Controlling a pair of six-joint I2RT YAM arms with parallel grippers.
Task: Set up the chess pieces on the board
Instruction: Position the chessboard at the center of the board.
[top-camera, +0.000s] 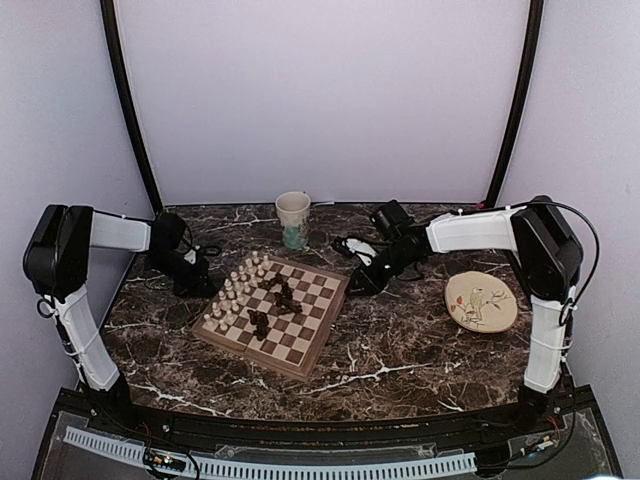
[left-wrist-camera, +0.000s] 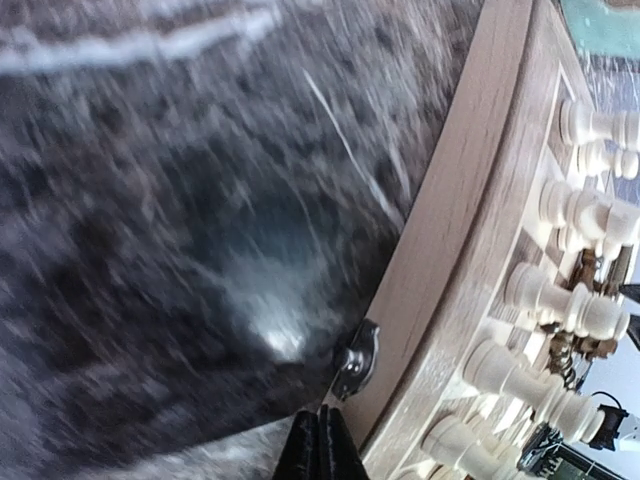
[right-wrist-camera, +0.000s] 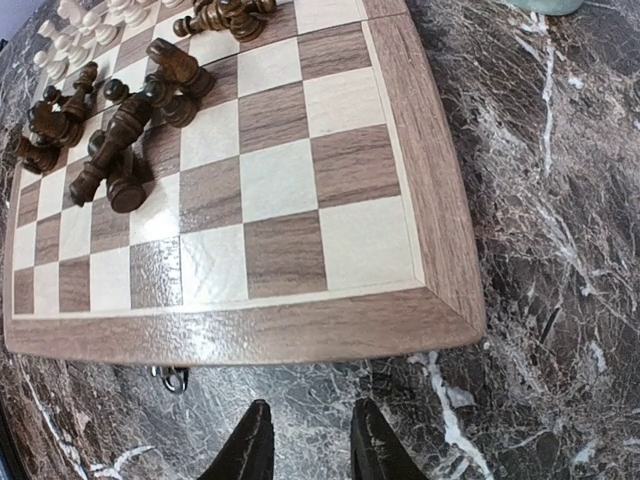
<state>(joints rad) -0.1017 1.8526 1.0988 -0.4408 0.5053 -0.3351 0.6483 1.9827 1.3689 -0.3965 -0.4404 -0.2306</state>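
While the right fingers (right-wrist-camera: 250, 452) stand parted and empty at bottom centre, just off the board (right-wrist-camera: 300, 335), the toppled dark pieces (right-wrist-camera: 120, 150) lie upper left at mixed slants; the left fingers (left-wrist-camera: 305, 452) are pressed together, holding nothing.

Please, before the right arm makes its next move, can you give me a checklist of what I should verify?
1. Right gripper, fingers apart and holding nothing: ok.
2. Left gripper off the board: ok, shut, beside its edge.
3. White pieces standing in rows: ok.
4. Dark pieces upright: not ok, toppled in heaps mid-board.
5. Cup and plate off the board: ok.
6. Left wrist view sharp: not ok, blurred.
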